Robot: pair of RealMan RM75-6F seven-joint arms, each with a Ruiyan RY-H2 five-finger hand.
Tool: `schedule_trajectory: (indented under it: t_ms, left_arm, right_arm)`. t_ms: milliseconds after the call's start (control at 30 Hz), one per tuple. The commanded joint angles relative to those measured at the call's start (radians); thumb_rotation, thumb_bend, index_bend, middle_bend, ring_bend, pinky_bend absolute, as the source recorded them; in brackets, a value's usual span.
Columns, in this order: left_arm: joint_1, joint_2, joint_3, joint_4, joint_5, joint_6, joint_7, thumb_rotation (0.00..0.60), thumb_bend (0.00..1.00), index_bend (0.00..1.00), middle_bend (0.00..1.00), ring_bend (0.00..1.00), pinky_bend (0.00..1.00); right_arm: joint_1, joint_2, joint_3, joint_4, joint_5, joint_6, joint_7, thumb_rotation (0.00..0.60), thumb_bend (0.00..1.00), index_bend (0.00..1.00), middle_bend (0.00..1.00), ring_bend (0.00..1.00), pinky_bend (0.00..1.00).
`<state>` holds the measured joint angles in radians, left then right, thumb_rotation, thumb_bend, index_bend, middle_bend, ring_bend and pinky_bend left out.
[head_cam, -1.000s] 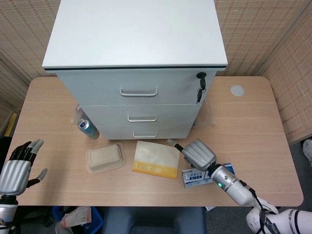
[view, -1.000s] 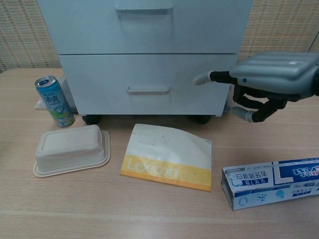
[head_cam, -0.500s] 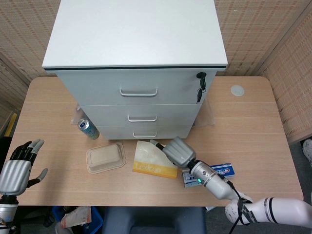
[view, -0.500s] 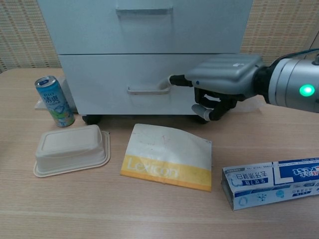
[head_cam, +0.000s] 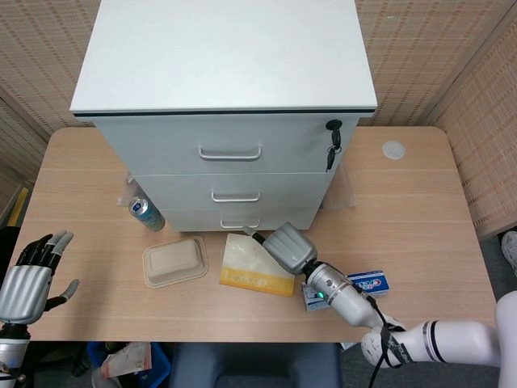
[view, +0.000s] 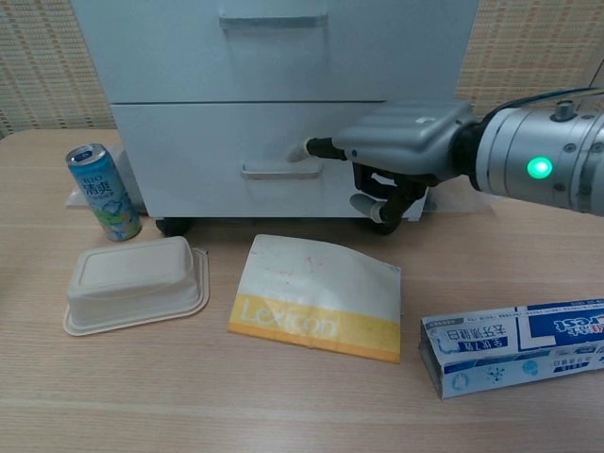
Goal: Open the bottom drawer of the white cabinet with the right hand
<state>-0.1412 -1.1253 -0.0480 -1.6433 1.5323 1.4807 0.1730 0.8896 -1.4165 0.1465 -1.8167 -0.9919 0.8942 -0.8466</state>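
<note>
The white cabinet (head_cam: 224, 113) is seen standing on the wooden table (head_cam: 420, 202), and everything else is placed relative to it. Its bottom drawer (view: 274, 160) is shut, flush with the drawer above, and its handle (view: 279, 172) lies across the middle of the drawer front. The right hand (view: 401, 151) is held in front of that drawer, towards the cabinet's right side, back upward. One finger (view: 316, 147) is stretched out to the right end of the handle, where it meets or nearly meets the bar; contact cannot be told for certain. The remaining fingers are curled under the palm, and nothing is gripped.

The left hand (head_cam: 28, 275) is seen well away from the cabinet, over the table's front-left corner, with its fingers spread and nothing held.

In front of the cabinet a white and yellow packet (view: 319, 297) is laid flat. To the left of the packet a beige lidded container (view: 135, 283) is placed, and a drink can (view: 103, 192) is stood upright beside the cabinet's lower left corner. A toothpaste box (view: 519, 347) is laid in front of the cabinet, to its right.
</note>
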Motion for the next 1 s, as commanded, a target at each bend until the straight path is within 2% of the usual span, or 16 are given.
schedule_trajectory:
  t_ms: [33, 433, 1000]
  left_arm:
    - [-0.001, 0.001, 0.000, 0.001, 0.001, -0.001, -0.001, 0.600, 0.26, 0.08, 0.13, 0.11, 0.15]
    - [-0.006, 0.004, 0.000, 0.002, 0.002, -0.007, 0.000, 0.600, 0.26, 0.08, 0.13, 0.11, 0.15]
    - [-0.009, 0.000, 0.001, 0.010, -0.001, -0.013, -0.005, 0.600, 0.26, 0.08, 0.13, 0.11, 0.16]
  right_arm:
    - [0.015, -0.010, -0.007, 0.005, 0.022, 0.018, -0.020, 0.600, 0.51, 0.03, 0.85, 0.88, 0.84]
    - [0.085, -0.052, -0.009, 0.049, 0.133, 0.034, -0.051, 0.600, 0.51, 0.03, 0.85, 0.88, 0.84]
    - [0.158, -0.079, -0.043, 0.087, 0.245, 0.040, -0.069, 0.600, 0.51, 0.03, 0.85, 0.88, 0.84]
